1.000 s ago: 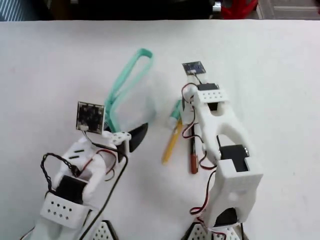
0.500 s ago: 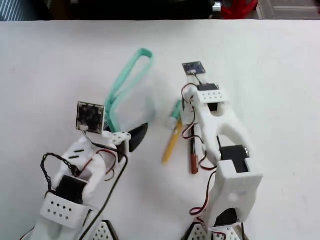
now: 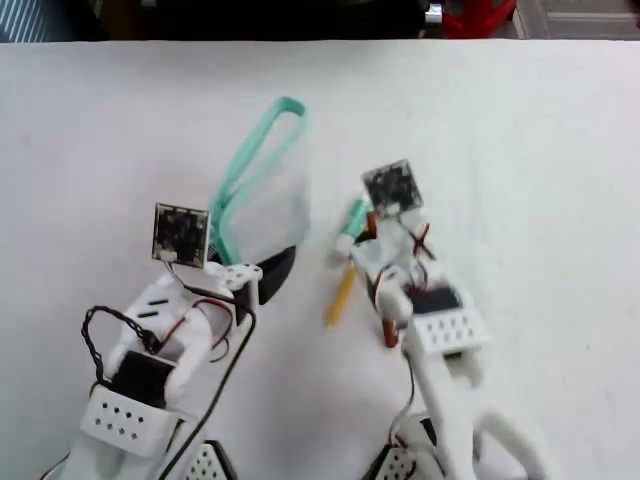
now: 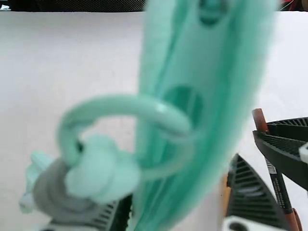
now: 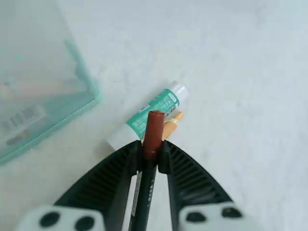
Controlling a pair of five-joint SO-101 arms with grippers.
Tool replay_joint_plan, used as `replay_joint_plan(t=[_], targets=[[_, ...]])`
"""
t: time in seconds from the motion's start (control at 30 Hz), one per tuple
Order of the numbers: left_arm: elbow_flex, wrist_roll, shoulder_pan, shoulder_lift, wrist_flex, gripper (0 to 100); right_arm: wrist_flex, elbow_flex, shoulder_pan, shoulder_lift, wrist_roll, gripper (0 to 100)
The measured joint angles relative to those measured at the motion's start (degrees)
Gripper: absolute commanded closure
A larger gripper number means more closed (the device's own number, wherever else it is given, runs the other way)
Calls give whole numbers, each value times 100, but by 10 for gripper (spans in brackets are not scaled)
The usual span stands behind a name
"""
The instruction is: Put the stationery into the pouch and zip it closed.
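A clear pouch (image 3: 262, 195) with a teal zip edge lies open at mid-table. My left gripper (image 3: 268, 268) is open around its near corner. The left wrist view has the zip edge (image 4: 207, 91) and its ring pull (image 4: 120, 113) up close. My right gripper (image 5: 150, 151) is shut on a brown pen (image 5: 153, 127), which sticks out from under the arm in the high view (image 3: 388, 330). Just beyond the pen tip lie a white-and-teal tube (image 5: 153, 108) and a yellow pen (image 3: 343, 290). The pouch (image 5: 41, 96) lies off to one side of them.
The white table (image 3: 520, 150) reaches to a dark far edge. Open surface lies right of the right arm and left of the pouch. The two arm bases stand close together at the table's near edge.
The right arm has drawn back toward its base and tipped its wrist down over the pens, with its gripper now shut on the brown pen. The left arm and pouch have not moved.
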Motion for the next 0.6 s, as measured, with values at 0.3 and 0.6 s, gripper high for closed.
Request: replay_joint_plan(t=[0.3,0.6], targets=[[0,0,0,0,0,707,-484,1793,9,-3077,105,981],[0,0,0,0,0,707,-457,2629,53,-5591,114,981]])
